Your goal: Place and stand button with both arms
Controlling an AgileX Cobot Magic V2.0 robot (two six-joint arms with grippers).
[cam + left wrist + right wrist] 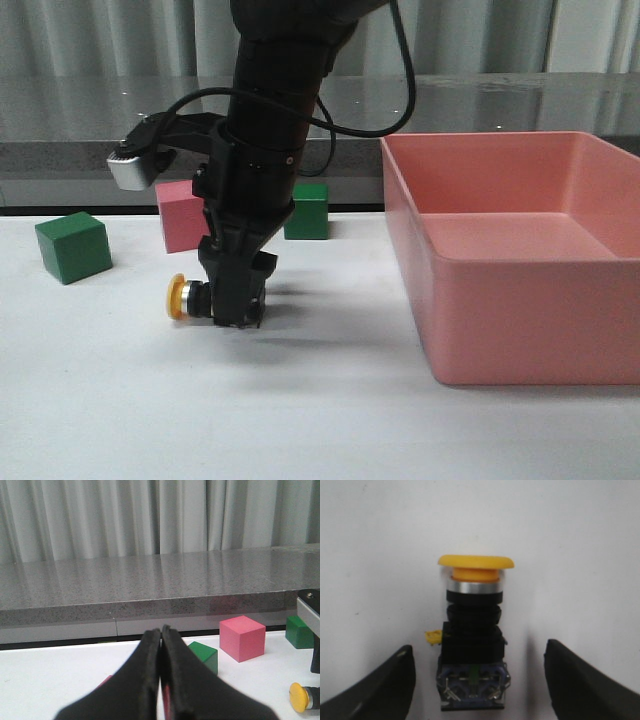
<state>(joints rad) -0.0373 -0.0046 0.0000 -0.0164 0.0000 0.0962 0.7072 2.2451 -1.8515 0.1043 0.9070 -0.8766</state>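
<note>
Right pincer (240, 318) pointing down, spread astride lying button (183, 297)

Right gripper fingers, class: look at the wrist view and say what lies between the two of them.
The button lies on its side between the open right gripper's fingers, with bare white table showing on either side of it. The right wrist view shows this.

Right arm pointing straight down, its tool (238, 318) spread wide near the table, left tool (161, 680) closed
</note>
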